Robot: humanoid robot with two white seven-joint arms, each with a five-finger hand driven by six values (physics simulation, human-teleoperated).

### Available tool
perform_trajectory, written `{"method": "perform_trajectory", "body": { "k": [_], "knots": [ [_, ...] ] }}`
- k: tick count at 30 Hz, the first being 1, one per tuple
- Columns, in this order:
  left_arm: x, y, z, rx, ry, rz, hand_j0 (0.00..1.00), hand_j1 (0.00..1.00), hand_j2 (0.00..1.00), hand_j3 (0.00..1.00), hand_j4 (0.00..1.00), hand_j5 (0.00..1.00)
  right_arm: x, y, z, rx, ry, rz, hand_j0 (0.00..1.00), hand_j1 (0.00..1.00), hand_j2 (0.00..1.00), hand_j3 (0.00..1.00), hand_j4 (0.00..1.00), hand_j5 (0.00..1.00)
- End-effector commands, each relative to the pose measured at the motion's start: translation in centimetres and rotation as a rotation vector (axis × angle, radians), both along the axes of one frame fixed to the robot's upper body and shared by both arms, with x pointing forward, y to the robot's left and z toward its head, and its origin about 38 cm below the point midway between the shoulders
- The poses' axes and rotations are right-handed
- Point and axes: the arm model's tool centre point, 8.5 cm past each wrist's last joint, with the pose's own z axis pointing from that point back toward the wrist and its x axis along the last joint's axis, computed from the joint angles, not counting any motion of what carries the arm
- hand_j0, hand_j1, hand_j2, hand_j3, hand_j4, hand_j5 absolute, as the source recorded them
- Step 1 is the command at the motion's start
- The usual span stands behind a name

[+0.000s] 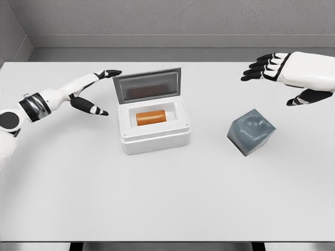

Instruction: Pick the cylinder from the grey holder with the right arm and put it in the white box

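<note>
Grey walls stand behind a white bench (pixel 78 198). On it, the orange cylinder (pixel 151 117) lies inside the white box (pixel 155 140), whose lid is up. To the right sits the grey holder (pixel 251 132). Both the left hand (pixel 94 94) and right hand (pixel 277 70) hang with fingers spread, holding nothing.

1 orange cyl (pixel 151 117) | 1 white box (pixel 155 140) | 1 grey holder (pixel 251 132) | 1 table (pixel 157 198) | 2 robot hands: left (pixel 94 91), right (pixel 282 73)

Orange cylinder (pixel 151 117) in white box (pixel 155 140) (lid up)
</note>
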Motion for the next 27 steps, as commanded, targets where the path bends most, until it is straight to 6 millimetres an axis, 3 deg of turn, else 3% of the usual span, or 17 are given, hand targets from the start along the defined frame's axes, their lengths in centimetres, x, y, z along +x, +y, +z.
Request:
{"method": "perform_trajectory", "body": {
  "k": [1, 11, 27],
  "knots": [
    [0.0, -0.2, 0.3, -0.012, -0.004, -0.003, 1.0, 1.0, 1.0, 1.0, 1.0, 1.0, 0.1, 0.0, 0.1, 0.01, 0.001, -0.002, 1.0, 1.0, 1.0, 1.0, 1.0, 1.0],
    [-1.2, -1.1, 1.8, -0.004, -0.055, -0.067, 1.0, 1.0, 1.0, 1.0, 1.0, 1.0, 0.3, 0.1, -0.1, 0.011, 0.005, -0.004, 1.0, 1.0, 1.0, 1.0, 1.0, 1.0],
    [-3.4, 0.0, 2.6, 0.017, -0.087, -0.096, 1.0, 1.0, 1.0, 1.0, 1.0, 1.0, 0.6, 0.6, -0.3, 0.019, 0.008, 0.005, 1.0, 1.0, 1.0, 1.0, 1.0, 1.0]
  ]
}}
